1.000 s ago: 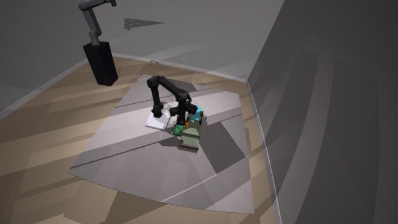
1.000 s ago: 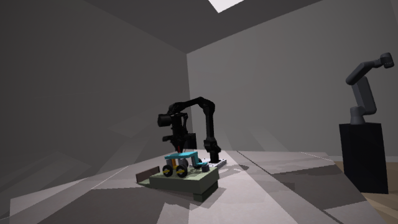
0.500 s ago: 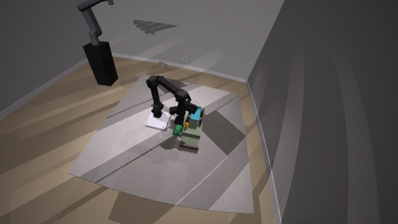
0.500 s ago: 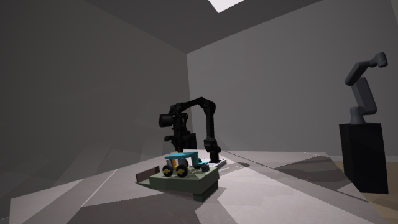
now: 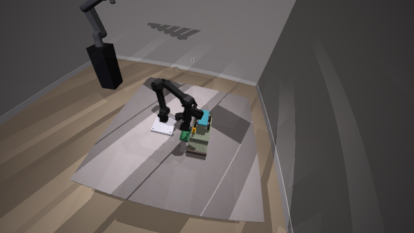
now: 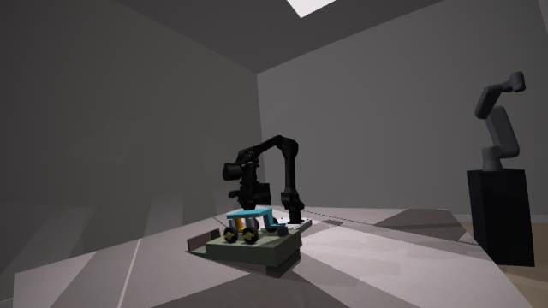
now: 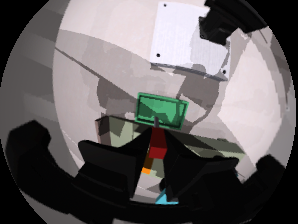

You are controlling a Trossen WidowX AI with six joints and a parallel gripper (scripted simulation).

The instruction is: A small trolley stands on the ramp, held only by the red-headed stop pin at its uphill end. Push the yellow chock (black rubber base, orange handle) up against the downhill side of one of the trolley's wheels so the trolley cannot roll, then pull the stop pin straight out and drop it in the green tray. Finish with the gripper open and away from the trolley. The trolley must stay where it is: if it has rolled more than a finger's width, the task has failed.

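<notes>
My gripper (image 5: 185,128) (image 6: 247,208) (image 7: 156,131) is shut on the red-headed stop pin (image 7: 158,146). The red head is between the fingertips, and its grey shank points toward the green tray (image 5: 184,136) (image 7: 162,110) in the wrist view. The gripper hangs above the ramp's tray side, beside the trolley. The trolley (image 5: 204,118) (image 6: 249,213) (image 7: 165,198), with a blue deck, stands on the ramp (image 5: 199,147) (image 6: 244,253) (image 7: 120,131). The chock's orange handle (image 5: 194,130) (image 6: 240,223) (image 7: 145,170) stands near a tray-side downhill wheel; contact and its base are unclear.
A reddish-brown end board (image 5: 196,152) (image 6: 204,240) crosses the ramp's low end. The arm's white base plate (image 5: 163,127) (image 7: 180,45) is beyond the tray. A second grey arm on a black pedestal (image 5: 105,66) (image 6: 501,218) stands away from the table.
</notes>
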